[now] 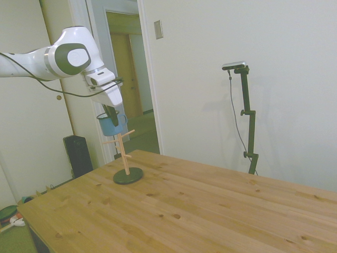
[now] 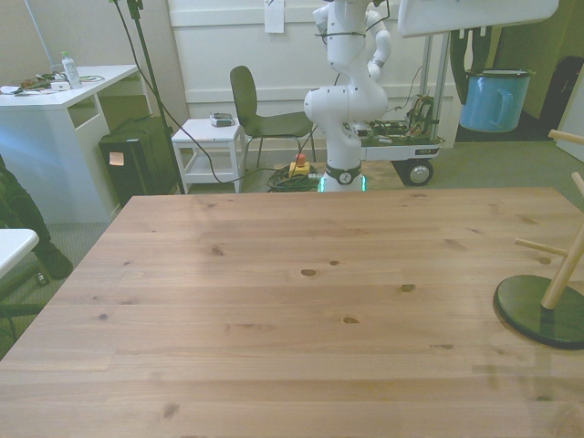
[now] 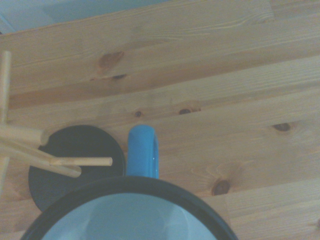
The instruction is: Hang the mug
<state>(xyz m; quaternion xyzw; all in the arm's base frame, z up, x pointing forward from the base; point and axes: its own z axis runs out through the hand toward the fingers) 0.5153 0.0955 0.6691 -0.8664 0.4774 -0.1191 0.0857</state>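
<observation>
One blue enamel mug (image 1: 112, 124) hangs in the air above the wooden mug tree (image 1: 125, 153), pinched at its rim by the tool (image 1: 111, 117), with the desk (image 1: 200, 211) well below. Its loop handle (image 3: 143, 151) sits just beside a peg tip (image 3: 104, 161), not over it. Judged risk: a slightly misaligned descent knocks the handle against the peg, tipping the tree or twisting the mug loose.
</observation>
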